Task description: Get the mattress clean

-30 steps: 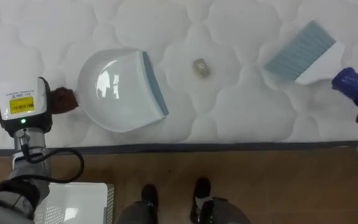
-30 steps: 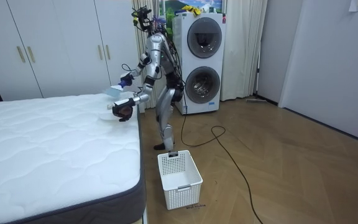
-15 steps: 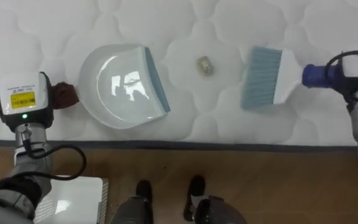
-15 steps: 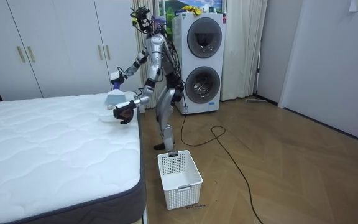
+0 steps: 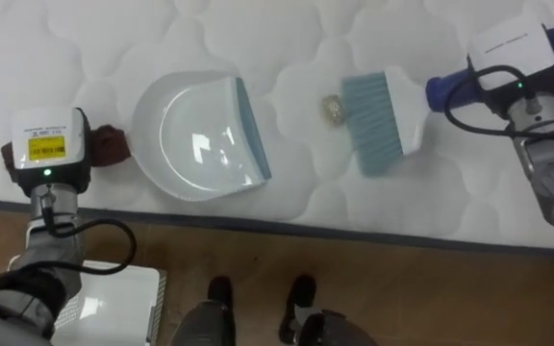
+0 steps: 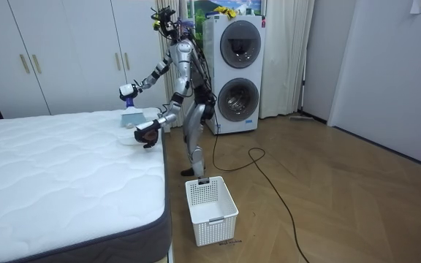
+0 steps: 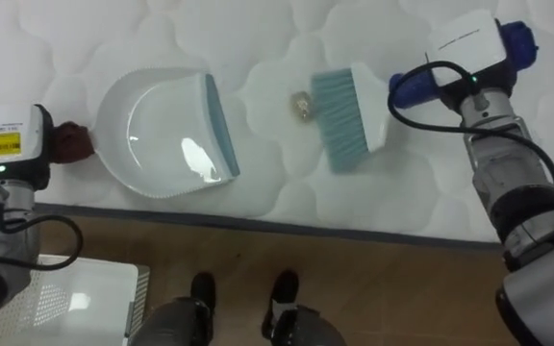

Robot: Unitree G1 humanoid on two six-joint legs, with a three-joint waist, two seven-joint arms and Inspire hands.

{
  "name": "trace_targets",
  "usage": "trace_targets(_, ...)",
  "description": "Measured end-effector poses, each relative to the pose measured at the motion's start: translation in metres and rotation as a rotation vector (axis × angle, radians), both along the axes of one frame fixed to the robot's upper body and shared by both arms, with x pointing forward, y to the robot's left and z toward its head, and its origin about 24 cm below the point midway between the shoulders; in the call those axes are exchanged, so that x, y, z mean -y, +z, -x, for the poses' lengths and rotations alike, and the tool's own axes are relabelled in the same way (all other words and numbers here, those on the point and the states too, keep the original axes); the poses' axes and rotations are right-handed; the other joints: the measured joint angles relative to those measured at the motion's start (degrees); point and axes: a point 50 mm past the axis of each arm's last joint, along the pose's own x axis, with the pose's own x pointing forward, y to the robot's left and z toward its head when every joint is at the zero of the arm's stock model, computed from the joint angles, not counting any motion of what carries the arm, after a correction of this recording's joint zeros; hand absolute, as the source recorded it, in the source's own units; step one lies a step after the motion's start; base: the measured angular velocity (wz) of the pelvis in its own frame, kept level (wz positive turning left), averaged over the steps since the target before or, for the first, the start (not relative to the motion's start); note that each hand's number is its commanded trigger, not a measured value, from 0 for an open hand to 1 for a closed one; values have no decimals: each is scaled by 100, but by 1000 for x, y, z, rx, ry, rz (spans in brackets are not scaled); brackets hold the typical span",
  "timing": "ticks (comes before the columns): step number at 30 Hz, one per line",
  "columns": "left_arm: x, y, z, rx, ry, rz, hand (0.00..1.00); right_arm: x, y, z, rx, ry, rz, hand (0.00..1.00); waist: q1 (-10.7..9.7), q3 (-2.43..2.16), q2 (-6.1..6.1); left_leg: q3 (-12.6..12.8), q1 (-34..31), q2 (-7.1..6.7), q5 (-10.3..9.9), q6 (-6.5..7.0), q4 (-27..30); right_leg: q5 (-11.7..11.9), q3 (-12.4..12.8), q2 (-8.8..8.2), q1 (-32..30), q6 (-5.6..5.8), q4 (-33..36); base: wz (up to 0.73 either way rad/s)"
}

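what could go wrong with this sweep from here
1. The scrap lies right at the brush bristles, with bare mattress between it and the dustpan. A hard stroke may flick it past the pan's lip.
2. Brush and dustpan both sit near the mattress edge, so a slanted stroke could send the scrap onto the floor.

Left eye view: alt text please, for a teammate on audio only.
On the white mattress, the right hand holds a brush with its bristles beside a small scrap, which lies between brush and dustpan. The left hand grips the dustpan's handle near the mattress edge. A basket stands on the floor below.
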Motion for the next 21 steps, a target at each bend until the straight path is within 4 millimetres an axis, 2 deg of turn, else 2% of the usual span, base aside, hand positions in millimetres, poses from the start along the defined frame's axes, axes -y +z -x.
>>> trace_targets(12, 1, 1, -1, 5, 5, -9, 100, 2, -1, 1, -12, -15, 4, 100, -13, 5, 10, -15, -13, 1, -1, -1, -5, 0, -30, 1, -2, -2, -6, 0)
trace_targets(15, 2, 1, -2, 0, 4, -7, 100, 4, -3, 2, -13, -35, 5, 100, -5, 23, 35, -32, -13, 4, -1, -1, 2, 4, -106, -6, 16, -7, -9, 0)
trace_targets(17, 4, 1, -3, -7, 2, 2, 100, 5, -5, 3, -14, -42, 5, 100, 0, 57, 85, -59, -19, 5, -2, -1, 5, 12, -187, -18, 37, -21, -13, 4)
trace_targets(21, 7, 4, -5, 7, -11, 9, 100, 8, -8, 5, -19, -62, 4, 100, 25, 86, 138, -104, -84, 5, -8, -6, -2, 17, -250, -16, 8, -29, -13, 6)
